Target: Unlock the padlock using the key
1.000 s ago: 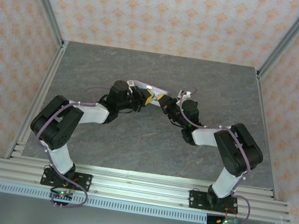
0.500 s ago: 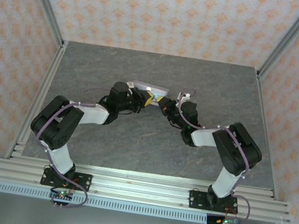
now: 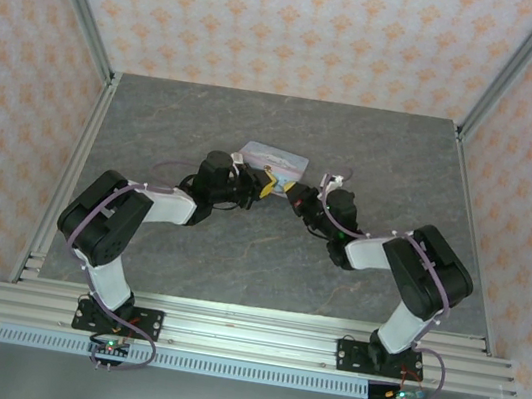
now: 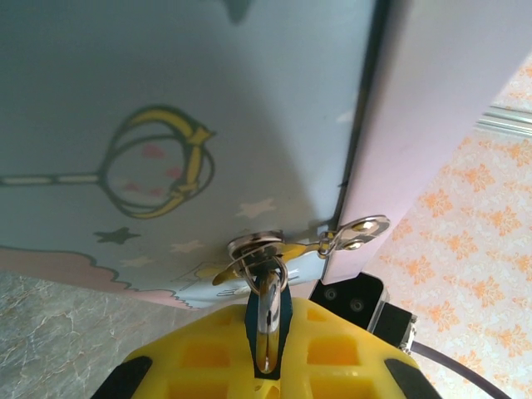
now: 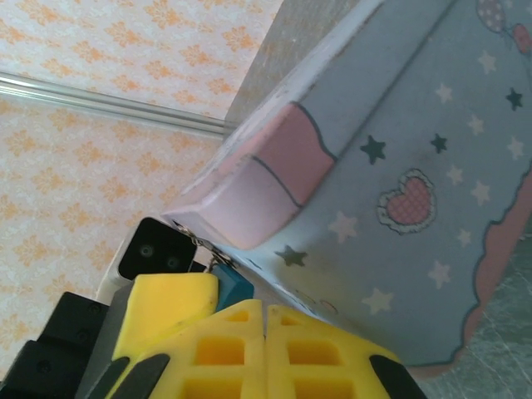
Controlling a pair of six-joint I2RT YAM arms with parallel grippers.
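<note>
The teal padlock (image 4: 268, 320) sits between my left gripper's (image 4: 268, 366) yellow fingers, which are shut on it. Its metal shackle (image 4: 268, 274) passes through the hasp of the pale blue-and-pink tin (image 4: 166, 100). From the right wrist view, a corner of the padlock (image 5: 231, 287) shows beside the left gripper's finger (image 5: 166, 307). My right gripper (image 5: 264, 312) is just next to it, pads pressed together with no gap. The key is hidden. From above, both grippers meet at the tin's (image 3: 275, 155) near edge, left gripper (image 3: 265, 181) and right gripper (image 3: 290, 192) tip to tip.
The tin rests on the grey stone-patterned table (image 3: 238, 246), near its middle. Aluminium frame posts (image 3: 80, 28) and patterned walls close in the sides and back. A rail (image 3: 244, 336) runs along the near edge by the arm bases.
The tin has shifted a little to the right and shows more of its lid from above. Both grippers moved slightly toward the near edge, still shut.
</note>
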